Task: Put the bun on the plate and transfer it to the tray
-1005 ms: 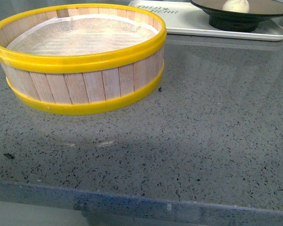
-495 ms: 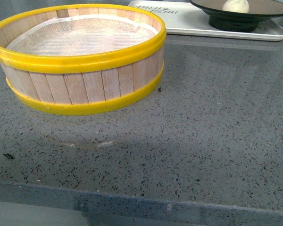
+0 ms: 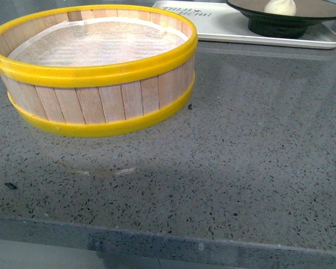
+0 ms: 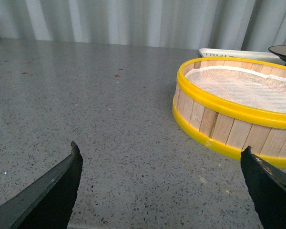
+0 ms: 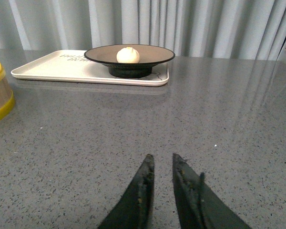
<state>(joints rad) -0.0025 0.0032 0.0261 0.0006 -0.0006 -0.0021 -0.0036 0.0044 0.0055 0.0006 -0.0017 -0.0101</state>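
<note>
Sitting unchanged over the last second, the bun [image 5: 127, 55] rests on the plate [image 5: 155, 55] atop the tray [image 5: 52, 67], so the task looks finished, with the left gripper [image 4: 162, 164] spread wide and the right gripper [image 5: 160, 164] nearly closed on nothing.

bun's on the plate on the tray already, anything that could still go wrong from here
Little. The plate sits toward one end of the tray, near its rim, so a nudge could tip its pedestal over the edge. The bun lies loose and could roll. The steamer stands near the left gripper.
</note>
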